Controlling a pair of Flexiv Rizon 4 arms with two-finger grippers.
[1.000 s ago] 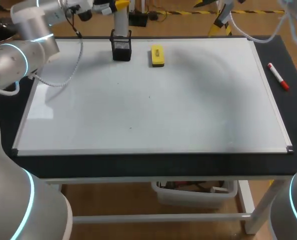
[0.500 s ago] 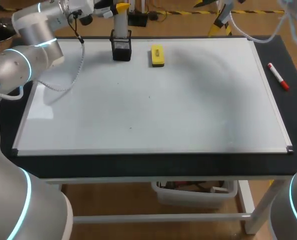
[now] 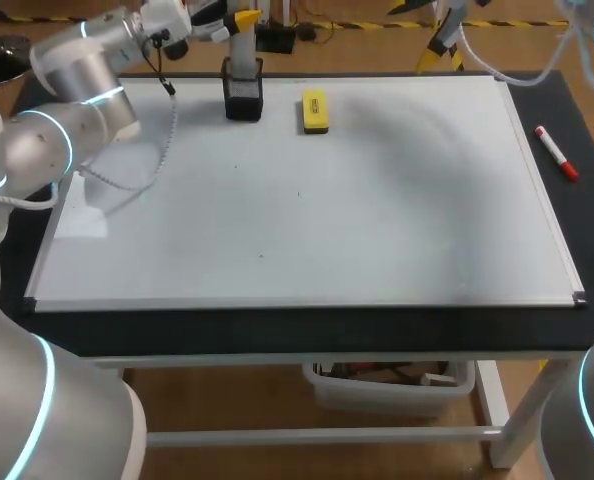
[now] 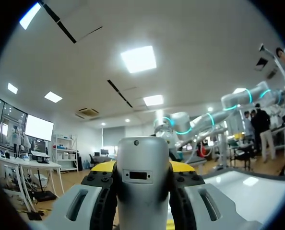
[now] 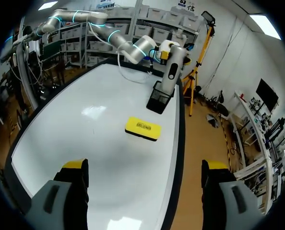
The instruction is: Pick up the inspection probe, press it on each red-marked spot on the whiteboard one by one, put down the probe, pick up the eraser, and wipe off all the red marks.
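Observation:
The grey inspection probe (image 3: 242, 55) stands upright in a black holder (image 3: 243, 100) at the back of the whiteboard (image 3: 377, 220). My left gripper (image 3: 240, 20) is shut on the probe's top. In the left wrist view the probe (image 4: 142, 191) fills the gap of the left gripper (image 4: 142, 167), yellow tips on both sides. The yellow eraser (image 3: 315, 112) lies just right of the holder. My right gripper (image 5: 145, 165) hangs open above the board's right side, well short of the eraser (image 5: 142, 128). I see no red marks on the board, only tiny dark specks.
A red marker pen (image 3: 556, 153) lies on the black table strip to the right of the whiteboard. The left arm's cable (image 3: 162, 120) loops over the board's back left corner.
The left arm's forearm and wrist have swung a little to the right and down. Its gripper stays on the probe in the holder. The right gripper has not moved.

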